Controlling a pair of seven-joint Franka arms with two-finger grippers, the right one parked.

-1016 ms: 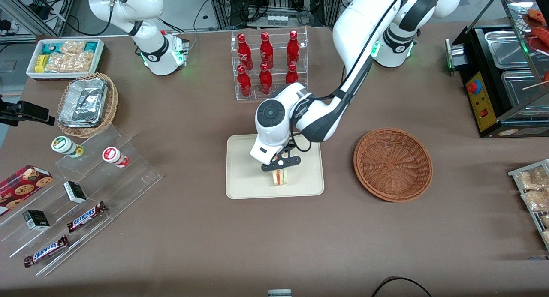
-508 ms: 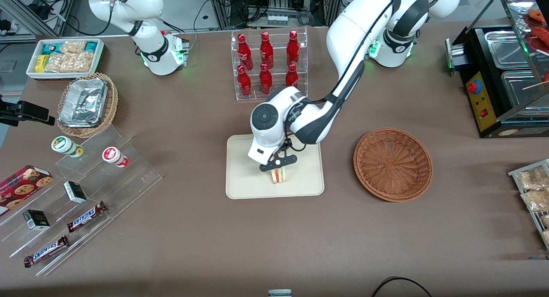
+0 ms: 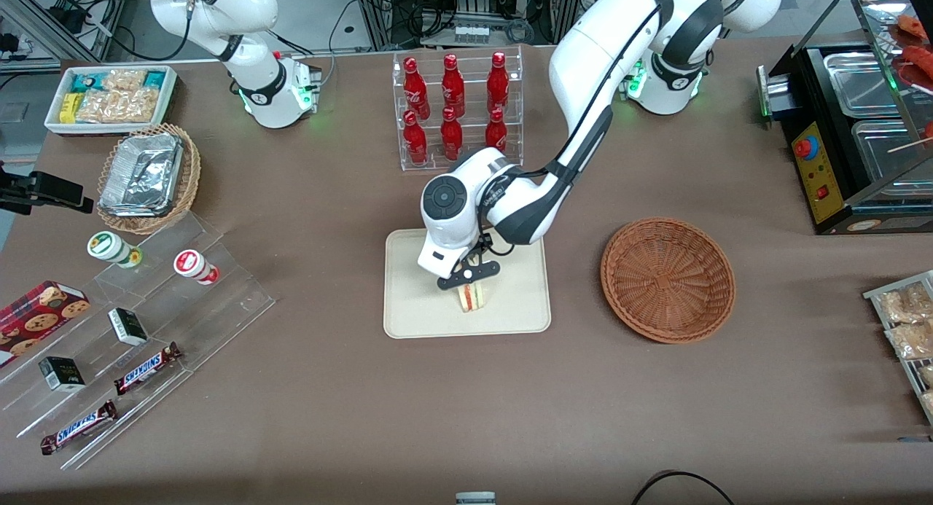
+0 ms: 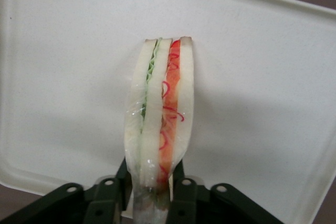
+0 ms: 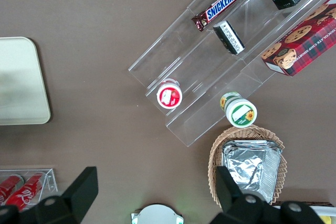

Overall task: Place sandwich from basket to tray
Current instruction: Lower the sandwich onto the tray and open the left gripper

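The sandwich [image 3: 472,298], white bread with red and green filling, stands on edge over the cream tray [image 3: 415,301], in the half nearer the front camera. My left gripper [image 3: 470,282] comes down on it from above and is shut on it. In the left wrist view the black fingers [image 4: 179,174] pinch the sandwich [image 4: 160,108] at its near end, with the tray [image 4: 252,77] right below it. I cannot tell whether the sandwich touches the tray. The reddish-brown basket [image 3: 667,279] sits empty beside the tray, toward the working arm's end.
A clear rack of red bottles [image 3: 455,108] stands just past the tray, farther from the front camera. Toward the parked arm's end are a stepped acrylic stand with snacks [image 3: 138,323], a tan basket of foil containers [image 3: 149,177] and a white snack bin [image 3: 109,97]. A black food warmer [image 3: 860,126] stands at the working arm's end.
The gripper with the sandwich has shifted slightly toward the parked arm's end and a little farther from the front camera, staying over the tray. The grip has not changed.
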